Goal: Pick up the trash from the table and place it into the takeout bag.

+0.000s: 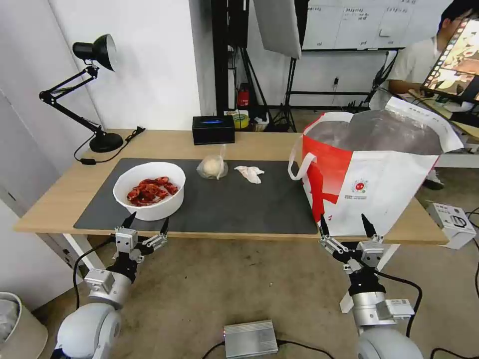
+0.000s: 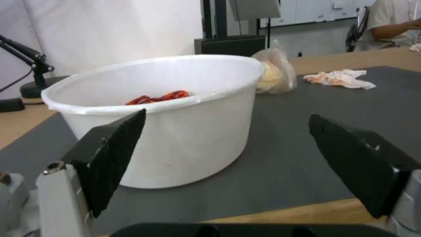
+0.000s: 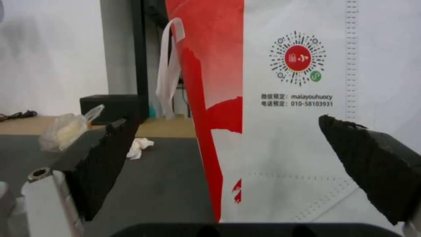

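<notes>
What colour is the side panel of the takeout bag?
Red, on the large white takeout bag; clearest in the head view.

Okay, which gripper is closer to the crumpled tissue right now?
Right, narrowly. The left gripper hangs open by the bowl; the right gripper hangs open before the takeout bag; tissue lies between.

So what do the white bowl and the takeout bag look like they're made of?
The white bowl looks like thin, smooth, matte plastic: its rolled rim dents unevenly along the near edge. The takeout bag looks like non-woven fabric, with stitch-like dotted seams on its printed panel, and a shiny silver lining, probably foil, at its mouth in the head view.
</notes>
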### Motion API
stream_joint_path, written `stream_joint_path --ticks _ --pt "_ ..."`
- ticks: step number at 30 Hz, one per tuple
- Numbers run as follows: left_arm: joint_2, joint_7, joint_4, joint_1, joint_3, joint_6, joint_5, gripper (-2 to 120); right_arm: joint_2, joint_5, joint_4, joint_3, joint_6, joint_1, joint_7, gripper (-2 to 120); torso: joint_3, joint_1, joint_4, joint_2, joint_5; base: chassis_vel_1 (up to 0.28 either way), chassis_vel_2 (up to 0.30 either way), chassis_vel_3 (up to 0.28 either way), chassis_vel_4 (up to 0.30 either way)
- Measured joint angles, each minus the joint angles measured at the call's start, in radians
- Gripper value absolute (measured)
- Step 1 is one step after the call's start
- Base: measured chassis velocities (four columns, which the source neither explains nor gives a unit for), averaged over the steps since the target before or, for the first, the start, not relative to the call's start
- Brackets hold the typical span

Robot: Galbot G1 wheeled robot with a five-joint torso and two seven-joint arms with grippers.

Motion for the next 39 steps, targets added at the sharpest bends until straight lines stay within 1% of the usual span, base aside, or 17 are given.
stream_joint_path --ticks 10,15,20,23,24,27,28,31,32,34,35,38,39 --pt "0.002 0.000 -0.007 -0.008 0.002 0.002 0.001 100 -0.001 0.009 -0.010 -0.004 0.000 0.004 -0.001 100 0.000 0.000 0.0000 0.000 0.0000 0.000 0.000 0.000 0.000" --pt "0.004 0.000 -0.008 -0.005 -0.002 0.002 0.001 100 -0.001 0.009 -0.013 -0.026 0.000 0.012 -0.005 100 0.000 0.000 -0.0001 0.000 0.0000 0.000 0.000 0.000 0.000" --pt "0.006 0.000 -0.003 -0.005 -0.001 0.000 0.002 100 -0.016 0.018 -0.015 -0.062 -0.002 0.046 -0.017 100 0.000 0.000 -0.0001 0.000 0.0000 0.000 0.000 0.000 0.000" --pt "0.004 0.001 0.000 -0.004 -0.001 -0.001 0.002 100 -0.041 0.033 -0.030 -0.121 -0.016 0.106 -0.027 100 0.000 0.000 0.0000 0.000 0.0000 0.000 0.000 0.000 0.000" --pt "0.004 0.001 0.000 -0.004 -0.001 -0.001 0.002 100 -0.041 0.033 -0.030 -0.121 -0.016 0.106 -0.027 100 0.000 0.000 0.0000 0.000 0.0000 0.000 0.000 0.000 0.000" --pt "0.001 0.002 -0.002 -0.002 0.000 -0.001 0.004 100 -0.068 0.041 -0.065 -0.186 -0.036 0.177 -0.028 100 0.000 0.000 0.0001 0.000 0.0001 0.000 0.000 0.000 0.000" --pt "0.001 0.002 -0.002 -0.002 0.000 -0.001 0.004 100 -0.068 0.041 -0.065 -0.186 -0.036 0.177 -0.028 100 0.000 0.000 0.0001 0.000 0.0001 0.000 0.000 0.000 0.000" --pt "-0.007 0.002 -0.006 -0.002 0.002 -0.001 0.007 100 -0.090 0.058 -0.114 -0.241 -0.049 0.243 -0.027 100 0.000 0.000 0.0000 0.000 0.0001 0.000 0.000 0.000 0.000" --pt "-0.007 0.002 -0.006 -0.002 0.002 -0.001 0.007 100 -0.090 0.058 -0.114 -0.241 -0.049 0.243 -0.027 100 0.000 0.000 0.0000 0.000 0.0001 0.000 0.000 0.000 0.000" --pt "-0.016 0.003 -0.004 -0.005 0.002 -0.002 0.010 100 -0.102 0.075 -0.153 -0.277 -0.061 0.298 -0.024 100 0.000 0.000 0.0000 0.000 0.0001 0.000 0.000 0.000 0.000" --pt "-0.016 0.003 -0.004 -0.005 0.002 -0.002 0.010 100 -0.102 0.075 -0.153 -0.277 -0.061 0.298 -0.024 100 0.000 0.000 0.0000 0.000 0.0001 0.000 0.000 0.000 0.000" --pt "-0.021 0.004 0.000 -0.004 0.001 -0.005 0.012 100 -0.113 0.095 -0.210 -0.328 -0.079 0.387 -0.006 100 0.000 0.000 -0.0002 0.000 0.0001 0.000 0.000 0.000 0.000" --pt "-0.021 0.004 0.000 -0.004 0.001 -0.005 0.012 100 -0.113 0.095 -0.210 -0.328 -0.079 0.387 -0.006 100 0.000 0.000 -0.0002 0.000 0.0001 0.000 0.000 0.000 0.000"
